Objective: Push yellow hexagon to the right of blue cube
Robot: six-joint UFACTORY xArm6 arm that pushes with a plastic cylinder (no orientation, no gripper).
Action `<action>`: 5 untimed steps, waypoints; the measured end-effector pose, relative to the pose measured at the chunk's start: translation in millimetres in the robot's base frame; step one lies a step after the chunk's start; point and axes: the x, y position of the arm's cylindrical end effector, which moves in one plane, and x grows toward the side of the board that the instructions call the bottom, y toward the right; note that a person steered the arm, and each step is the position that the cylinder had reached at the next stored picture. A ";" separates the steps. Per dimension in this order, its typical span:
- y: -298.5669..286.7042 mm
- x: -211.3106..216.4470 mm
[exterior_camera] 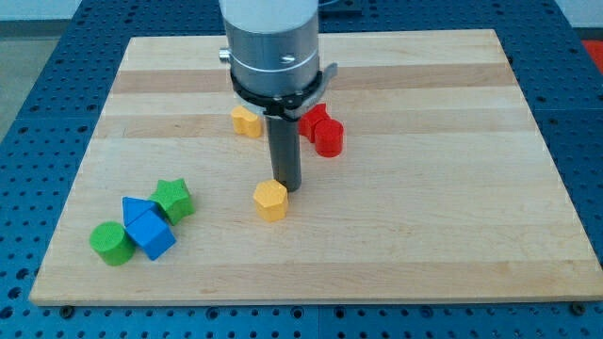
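The yellow hexagon [270, 200] lies on the wooden board just below the board's middle. My tip [286, 186] stands right at its upper right edge, touching or nearly touching it. The blue cube [151, 234] sits at the view's lower left, far to the left of the hexagon. A blue triangular block [137, 209] lies against the cube's top left side.
A green star block [172, 199] is just above right of the blue cube and a green cylinder [112, 243] is to its left. A second yellow block [247, 121] and two red blocks [322, 130] lie near the arm's body, above the tip.
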 end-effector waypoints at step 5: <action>-59.6 47.1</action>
